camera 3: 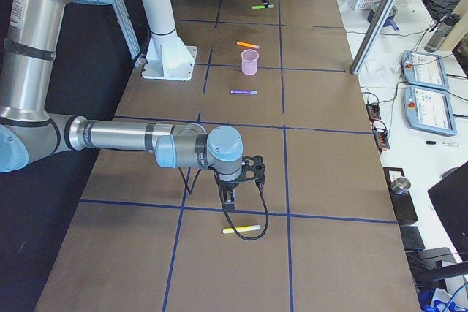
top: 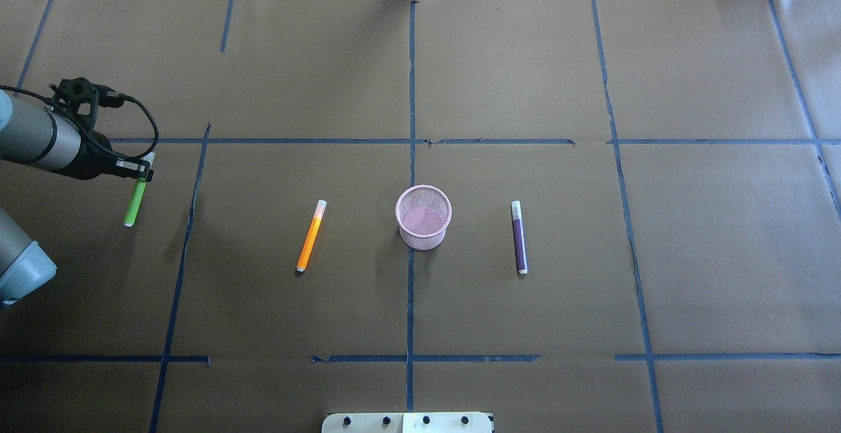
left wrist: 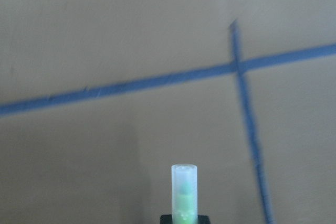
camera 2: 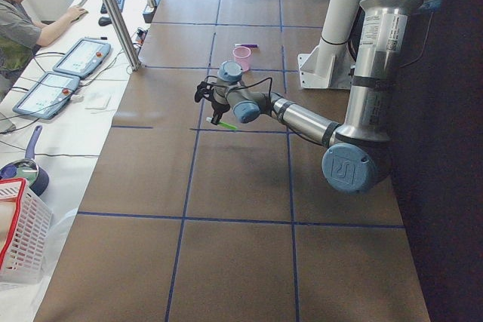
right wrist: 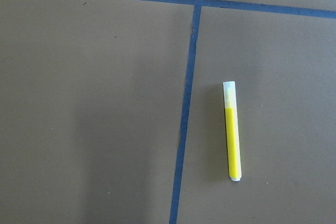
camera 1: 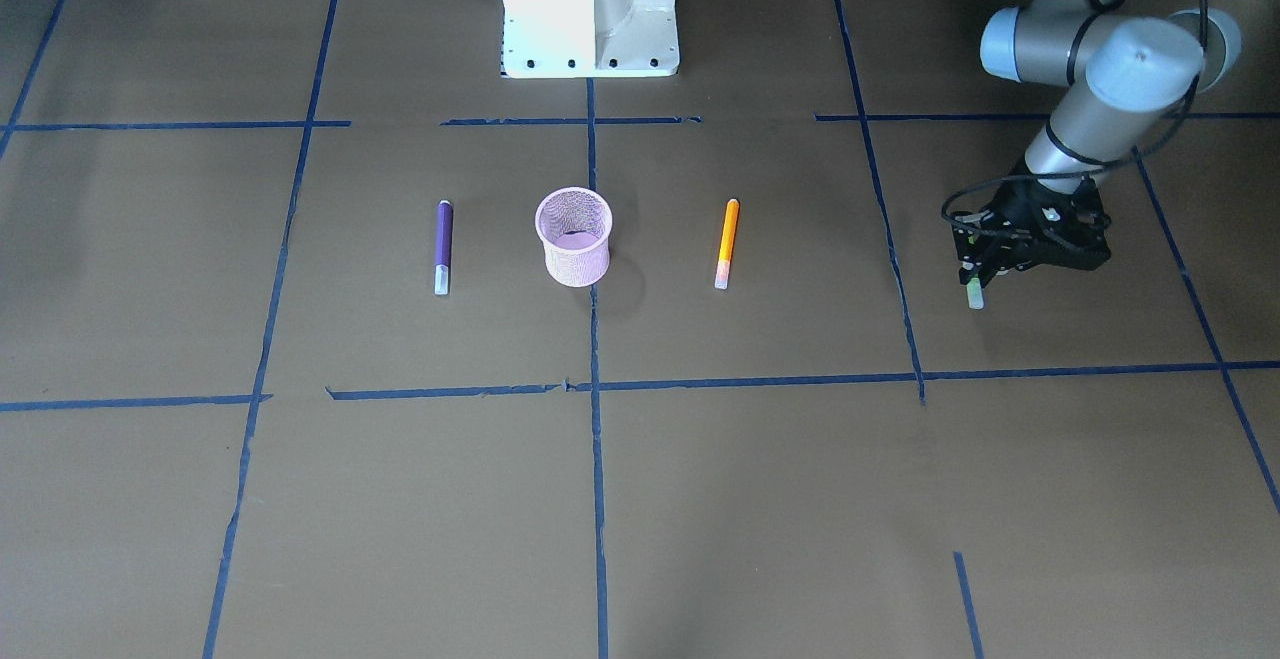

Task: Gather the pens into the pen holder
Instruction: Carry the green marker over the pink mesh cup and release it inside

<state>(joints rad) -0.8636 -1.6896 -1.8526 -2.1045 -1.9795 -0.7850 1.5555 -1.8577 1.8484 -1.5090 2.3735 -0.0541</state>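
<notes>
The pink mesh pen holder point(top: 424, 217) stands upright at the table's middle, also in the front view point(camera 1: 575, 239). The orange pen point(top: 311, 236) lies to its left and the purple pen point(top: 519, 239) to its right, both flat on the table. My left gripper point(top: 140, 169) is at the far left, shut on the green pen point(top: 136, 202) near its cap end. The pale cap point(left wrist: 184, 192) sticks out in the left wrist view. My right gripper point(camera 3: 229, 199) shows only in the exterior right view, above a yellow pen point(right wrist: 232, 132). I cannot tell whether it is open or shut.
Blue tape lines point(top: 411, 157) divide the brown table into squares. The robot's white base point(camera 1: 590, 9) stands at the near edge. An operator's bench with tablets point(camera 2: 60, 73) and a white basket point(camera 2: 19, 231) runs along the far side.
</notes>
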